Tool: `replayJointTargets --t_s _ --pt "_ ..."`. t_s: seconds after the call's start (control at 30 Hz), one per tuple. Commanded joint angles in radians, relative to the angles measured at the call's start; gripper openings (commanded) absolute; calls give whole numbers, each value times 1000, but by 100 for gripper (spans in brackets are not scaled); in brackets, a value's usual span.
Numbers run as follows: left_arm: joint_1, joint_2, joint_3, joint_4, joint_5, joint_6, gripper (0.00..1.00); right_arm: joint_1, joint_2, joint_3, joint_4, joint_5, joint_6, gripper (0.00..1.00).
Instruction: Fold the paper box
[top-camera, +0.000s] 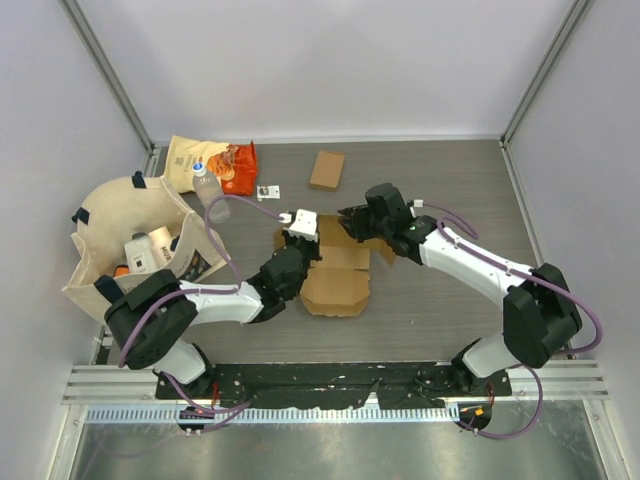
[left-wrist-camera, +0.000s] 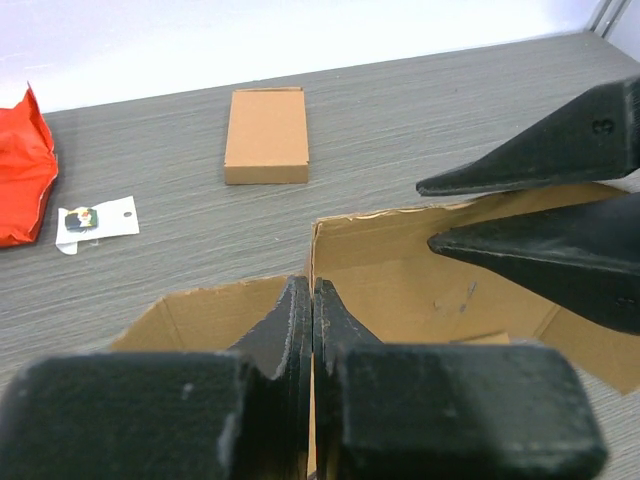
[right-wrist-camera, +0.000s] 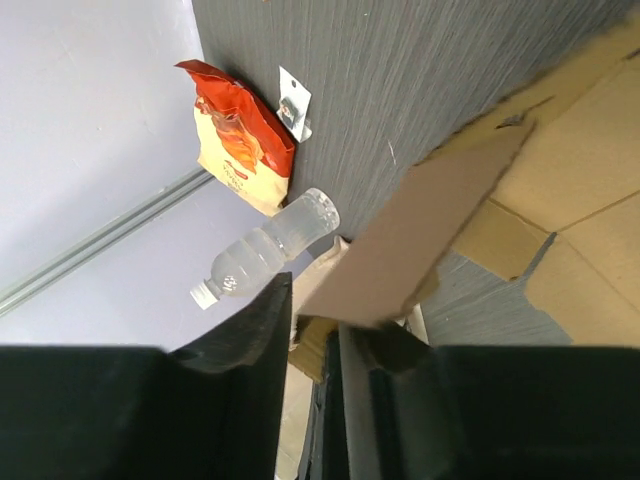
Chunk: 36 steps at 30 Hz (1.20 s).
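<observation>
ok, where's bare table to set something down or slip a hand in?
Free: back-right corner, right of the small folded box; near strip in front of the paper box. Crowded: back left, with tote bag, snack bag and bottle; also the centre, around the paper box.

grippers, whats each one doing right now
Left gripper: shut on the paper box.
Right gripper: open, a box flap sits in its gap, not clamped.
</observation>
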Motion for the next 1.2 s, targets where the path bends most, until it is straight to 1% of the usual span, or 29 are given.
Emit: replayJointTargets --t_s 0.0,0.03,0.07,0.13,0.17,0.2,0.23,0.27,0.3,0.33,0.37,0.43,0.47,0.53,0.57,0.6,0.63,0.67,0.7,0.73,0.77,0.8,0.83,0.87,1.0,1.03,1.13,1.17 --pt "-11 -14 -12 90 -27 20 0 8 4 14 58 43 56 27" --pt "-9 -17 -15 88 -20 20 0 10 1 -6 67 46 57 14" --pt "-11 -23 -15 65 -16 19 0 10 -2 -18 87 49 60 10" --pt "-12 -66 -15 18 -2 -15 10 10 -8 -65 107 48 70 1" --pt "-11 -87 -17 -43 -2 -35 18 10 -13 -84 142 34 79 1" --pt "-12 -151 -20 -86 -2 -94 39 10 -17 -124 158 29 82 1" --pt "-9 -187 -21 -137 6 -128 46 10 -22 -142 175 25 84 1" --pt "-11 -219 -20 -242 15 -150 52 11 -40 -161 202 22 84 1" --pt "-9 -284 -18 -298 18 -201 58 11 -48 -200 222 23 79 1" --pt "-8 -315 -1 -370 13 -234 60 10 -60 -222 244 25 71 1" --pt "-5 -349 5 -499 12 -262 62 11 -83 -242 296 31 62 1" --pt "4 -427 8 -605 3 -335 65 11 -108 -283 302 46 44 1" --pt "11 -449 6 -689 4 -355 66 11 -122 -294 317 52 41 1" --pt "34 -507 -7 -746 24 -393 70 11 -125 -322 333 43 47 1" --pt "44 -518 -10 -792 42 -406 73 11 -122 -326 350 36 53 1" --pt "72 -527 -9 -817 58 -420 75 11 -122 -328 351 31 56 1" --pt "89 -537 -9 -840 90 -427 76 11 -120 -325 354 28 54 1" --pt "107 -529 -9 -847 120 -429 81 10 -117 -322 347 28 54 1" --pt "148 -518 3 -857 189 -434 83 11 -120 -313 344 29 54 1" --pt "168 -500 22 -907 211 -438 84 11 -122 -310 342 35 51 1" --pt "184 -436 48 -954 225 -447 84 11 -122 -305 333 40 50 1" --pt "210 -402 106 -987 271 -441 84 11 -120 -297 328 40 50 1" --pt "213 -365 135 -1049 263 -432 84 11 -119 -293 327 37 51 1" --pt "213 -313 155 -1061 244 -431 84 11 -117 -291 327 35 51 1" --pt "213 -215 215 -1047 202 -414 81 11 -105 -282 327 34 54 1" --pt "213 -199 227 -1056 214 -412 81 11 -102 -279 327 34 53 1" --pt "213 -129 256 -1062 269 -404 76 11 -97 -270 307 45 21 1" --pt "215 -110 266 -1076 279 -404 71 11 -96 -265 293 51 8 1"
